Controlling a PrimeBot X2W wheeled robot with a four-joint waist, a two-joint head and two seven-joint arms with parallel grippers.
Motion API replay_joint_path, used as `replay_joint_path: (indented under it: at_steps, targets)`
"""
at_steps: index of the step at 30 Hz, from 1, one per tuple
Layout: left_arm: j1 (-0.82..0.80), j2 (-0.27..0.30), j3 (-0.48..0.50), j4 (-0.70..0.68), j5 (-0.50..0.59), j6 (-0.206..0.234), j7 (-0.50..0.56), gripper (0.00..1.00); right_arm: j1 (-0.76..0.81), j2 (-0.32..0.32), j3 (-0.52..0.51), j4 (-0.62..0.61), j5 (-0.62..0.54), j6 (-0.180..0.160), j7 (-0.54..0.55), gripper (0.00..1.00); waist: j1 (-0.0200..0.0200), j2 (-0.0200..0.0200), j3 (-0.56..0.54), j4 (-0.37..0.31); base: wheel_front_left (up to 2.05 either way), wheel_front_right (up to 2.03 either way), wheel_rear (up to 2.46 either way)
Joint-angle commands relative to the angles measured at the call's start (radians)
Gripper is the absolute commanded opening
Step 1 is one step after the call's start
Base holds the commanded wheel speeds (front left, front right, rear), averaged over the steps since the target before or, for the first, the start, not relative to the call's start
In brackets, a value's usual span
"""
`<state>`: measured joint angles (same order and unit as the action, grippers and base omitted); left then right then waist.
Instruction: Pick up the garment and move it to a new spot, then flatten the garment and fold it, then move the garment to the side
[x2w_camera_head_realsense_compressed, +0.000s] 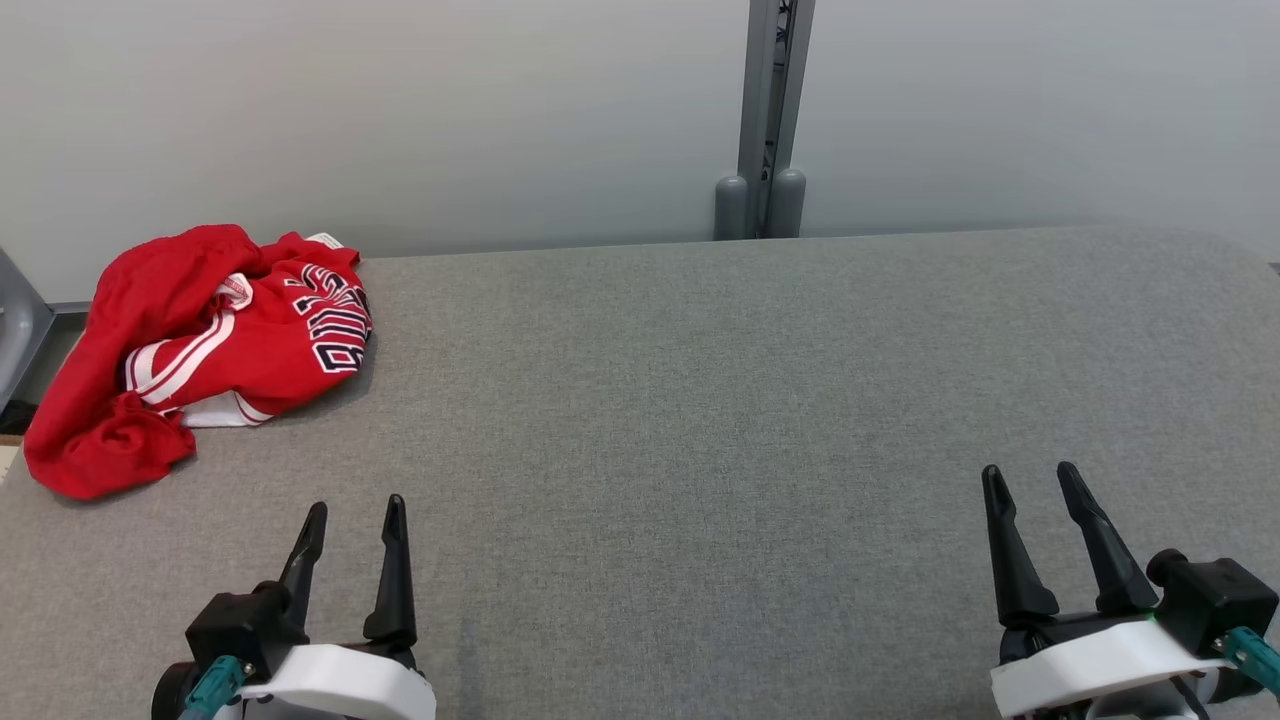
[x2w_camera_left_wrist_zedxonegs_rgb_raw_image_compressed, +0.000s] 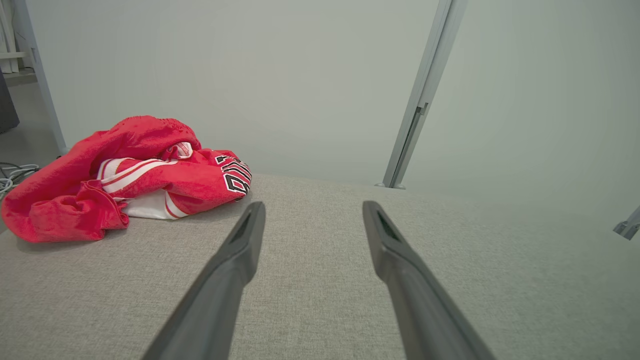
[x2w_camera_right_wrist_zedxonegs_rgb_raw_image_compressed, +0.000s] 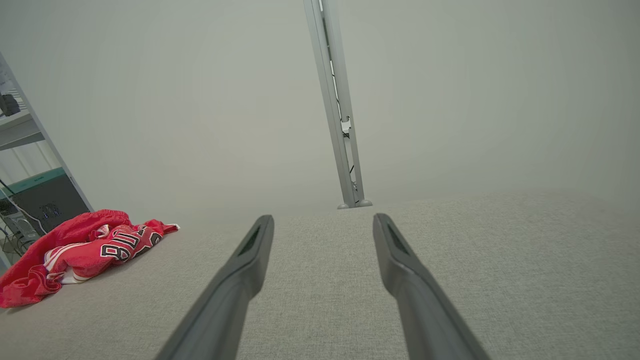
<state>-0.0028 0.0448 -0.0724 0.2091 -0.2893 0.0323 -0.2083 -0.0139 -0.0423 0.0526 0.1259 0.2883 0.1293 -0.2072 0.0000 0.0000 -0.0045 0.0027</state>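
Grey table (x2w_camera_head_realsense_compressed: 700, 400), crumpled red garment (x2w_camera_head_realsense_compressed: 200, 340), lettering (x2w_camera_head_realsense_compressed: 338, 322) partly folded under

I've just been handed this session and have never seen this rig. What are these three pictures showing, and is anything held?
This is a two-armed robot at a grey cloth-covered table. The wide picture comes from a camera on its head, looking down. The left gripper is at the lower left and the right gripper at the lower right, each a pair of long dark fingers. The other two pictures come from wrist cameras that look along each gripper's own fingers. On the table lies a crumpled red garment with white stripes and dark lettering, at the far left, nearer the left gripper. Both grippers are open and empty, and neither touches the garment.
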Motion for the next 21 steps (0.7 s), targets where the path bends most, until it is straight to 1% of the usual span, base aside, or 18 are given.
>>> replay_joint_path:
  at_steps: [1,21]
  targets:
    - [0.004,0.006,-0.001,-0.002,0.017,0.006,-0.009,1.00,0.003,-0.009,0.001,-0.003,-0.020,0.002,-0.011,1.00,0.0000,0.0000,0.000,0.000,0.00,0.00,0.00]
    - [0.009,0.008,-0.002,0.025,0.129,0.025,-0.047,1.00,0.006,-0.011,0.002,0.001,-0.167,0.002,-0.049,1.00,0.0000,0.0000,0.004,-0.001,0.00,0.00,0.00]
